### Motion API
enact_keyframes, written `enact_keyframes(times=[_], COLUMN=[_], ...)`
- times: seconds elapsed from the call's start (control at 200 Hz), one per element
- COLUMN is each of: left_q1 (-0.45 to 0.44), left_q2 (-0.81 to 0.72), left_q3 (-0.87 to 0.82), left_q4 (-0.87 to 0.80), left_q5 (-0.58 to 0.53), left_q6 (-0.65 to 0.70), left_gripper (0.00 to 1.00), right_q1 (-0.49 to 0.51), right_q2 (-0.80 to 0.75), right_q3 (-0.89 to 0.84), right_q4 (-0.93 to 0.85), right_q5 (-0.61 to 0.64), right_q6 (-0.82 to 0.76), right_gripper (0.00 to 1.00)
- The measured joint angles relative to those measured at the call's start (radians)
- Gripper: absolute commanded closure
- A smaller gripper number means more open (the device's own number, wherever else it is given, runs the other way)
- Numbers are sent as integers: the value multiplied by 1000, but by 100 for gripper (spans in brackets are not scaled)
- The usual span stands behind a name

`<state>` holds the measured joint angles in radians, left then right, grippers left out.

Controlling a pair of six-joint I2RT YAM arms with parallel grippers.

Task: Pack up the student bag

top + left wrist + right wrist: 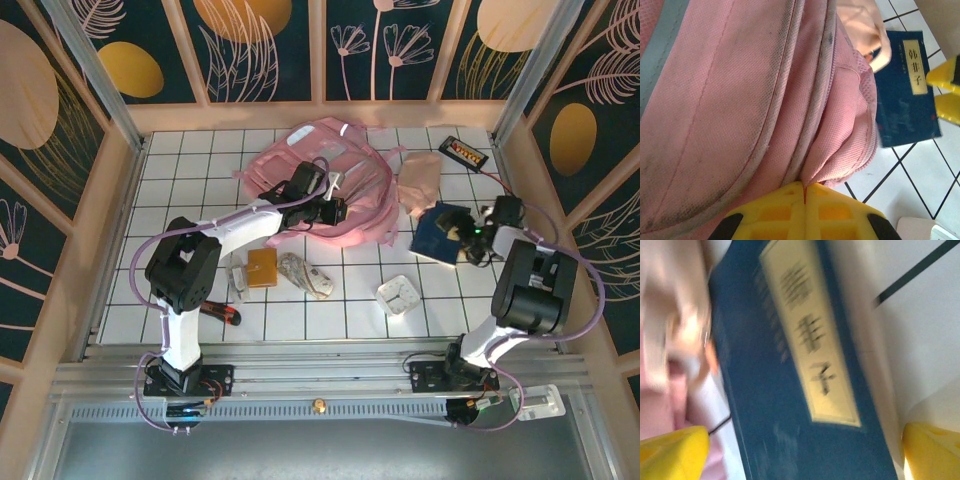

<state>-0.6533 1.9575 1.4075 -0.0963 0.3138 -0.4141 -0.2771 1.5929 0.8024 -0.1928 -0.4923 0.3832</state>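
Altogether one student bag, one blue book and one pouch lie out.

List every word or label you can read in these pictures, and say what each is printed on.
"韩非子": on the yellow title strip of the blue book.
Orange label on the black packet near the back wall: too small to read.

I read: 韩非子, vertical | on: cream title label of the dark blue book | my right wrist camera: same characters, blurred
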Motion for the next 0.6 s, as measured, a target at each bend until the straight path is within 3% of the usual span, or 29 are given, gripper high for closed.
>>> enact_keyframes(times=[0.115,0.355,0.6], left_q1=[0,0,0], left_q2=[1,34,39], left_q3=[0,30,32], left_q4=[4,3,3], left_q5=[0,4,3], left_q6=[-2,-1,2], left_gripper=[99,99,99], right_q1=[82,-9,33], right_q2=[-98,-126,-87], right_q3=[-62,-77,-80], right_q4=[-41,-48,41], right_q5=[-26,26,28], right_q6=[34,61,95], right_gripper=[1,6,11])
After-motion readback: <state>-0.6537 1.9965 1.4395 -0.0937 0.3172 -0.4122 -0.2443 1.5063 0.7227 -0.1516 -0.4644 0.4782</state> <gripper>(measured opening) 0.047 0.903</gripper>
